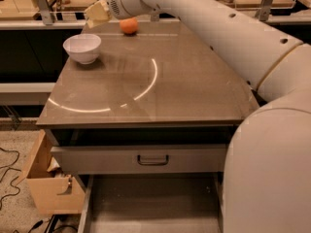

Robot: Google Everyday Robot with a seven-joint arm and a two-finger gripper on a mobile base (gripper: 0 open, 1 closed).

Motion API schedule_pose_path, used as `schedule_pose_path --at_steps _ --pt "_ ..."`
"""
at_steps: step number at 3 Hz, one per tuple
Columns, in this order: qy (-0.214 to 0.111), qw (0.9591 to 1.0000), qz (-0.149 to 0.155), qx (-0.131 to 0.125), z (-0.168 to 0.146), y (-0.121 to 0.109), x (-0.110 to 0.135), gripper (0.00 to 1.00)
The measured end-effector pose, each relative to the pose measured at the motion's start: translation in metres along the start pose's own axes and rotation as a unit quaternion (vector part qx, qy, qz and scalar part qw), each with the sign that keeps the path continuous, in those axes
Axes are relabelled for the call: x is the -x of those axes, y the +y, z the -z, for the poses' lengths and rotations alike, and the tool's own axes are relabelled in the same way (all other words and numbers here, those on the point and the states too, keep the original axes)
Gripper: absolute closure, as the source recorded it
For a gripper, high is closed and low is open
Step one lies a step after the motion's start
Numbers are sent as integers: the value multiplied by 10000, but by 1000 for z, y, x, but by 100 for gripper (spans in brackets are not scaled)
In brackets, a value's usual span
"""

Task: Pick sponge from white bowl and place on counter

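Note:
The white bowl stands at the back left of the counter, and its inside shows only white. My gripper hangs above and behind the bowl, to its right and clear of the rim. It is shut on a pale yellow block, the sponge. I cannot make out the sponge's green layer. The white arm reaches in from the right across the back of the counter.
A round orange fruit lies on the counter's back edge, just right of the gripper. A wooden bench with metal posts runs behind. A handled drawer is below the front edge, and a cardboard box sits on the floor at left.

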State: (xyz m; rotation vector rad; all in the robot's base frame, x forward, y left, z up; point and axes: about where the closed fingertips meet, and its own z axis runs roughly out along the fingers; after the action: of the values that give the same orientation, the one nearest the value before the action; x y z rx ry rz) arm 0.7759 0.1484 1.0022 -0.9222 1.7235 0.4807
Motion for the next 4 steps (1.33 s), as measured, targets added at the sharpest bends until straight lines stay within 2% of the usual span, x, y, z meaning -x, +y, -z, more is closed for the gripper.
schedule_pose_path --at_steps 1,2,3,4 --pt "-234 9993 93 268 41 -13 -2 100" --pt "-280 9975 258 596 80 -18 -29 100" --pt "-73 9949 447 903 105 -18 -60 100" --pt "173 9927 431 1115 115 -15 -95 100"
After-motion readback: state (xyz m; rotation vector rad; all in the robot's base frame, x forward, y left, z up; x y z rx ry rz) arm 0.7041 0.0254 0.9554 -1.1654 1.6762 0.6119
